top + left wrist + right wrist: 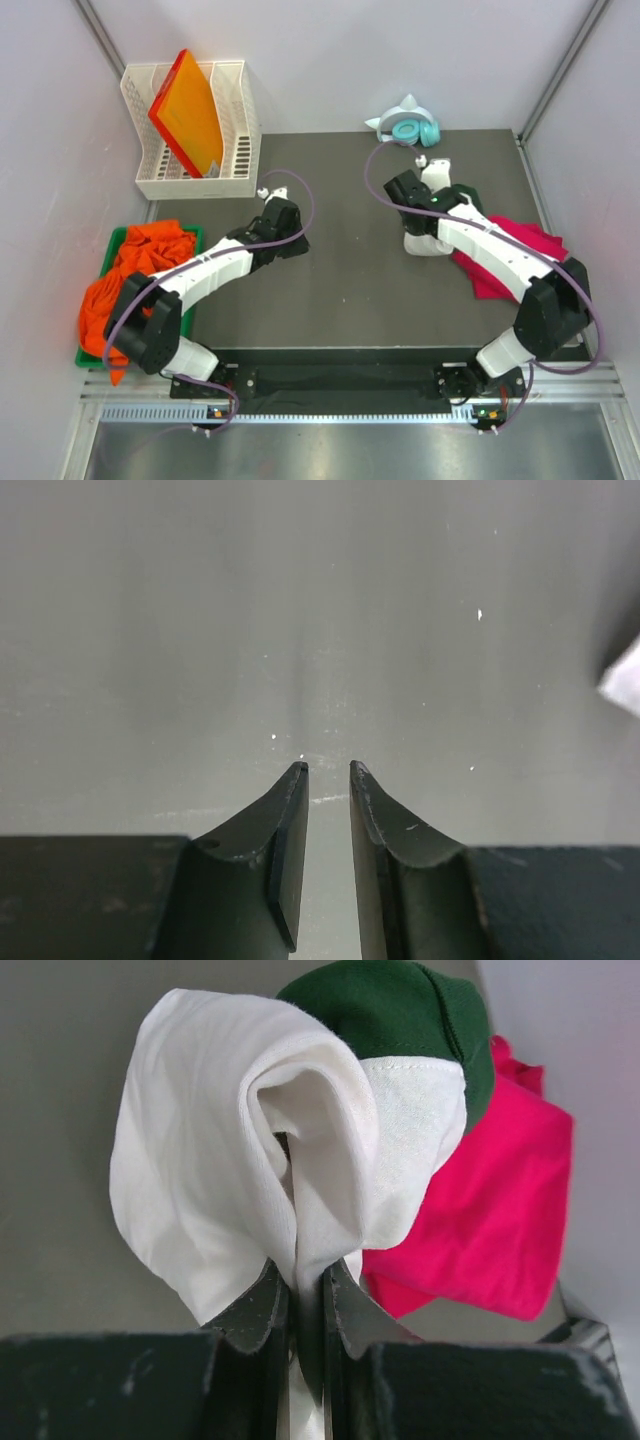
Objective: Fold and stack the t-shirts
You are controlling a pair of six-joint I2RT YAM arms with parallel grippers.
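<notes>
A white t-shirt [220,1150] hangs bunched from my right gripper [305,1275], which is shut on a fold of it. From above, that white t-shirt [424,243] sits under the right gripper [420,228] at the mat's right middle. Part of it is dark green, and behind it lies a pink t-shirt [500,1200]; the top view shows the pink t-shirt [525,245] near the right wall under the right arm. My left gripper [328,770] hovers over bare grey mat, its jaws nearly together with nothing between them. In the top view the left gripper [272,205] is at the mat's left middle.
A green bin [114,240] at the left edge holds a heap of orange t-shirts [140,265]. A white rack [240,150] with an orange folder [188,115] stands at the back left. Teal headphones [410,128] lie at the back.
</notes>
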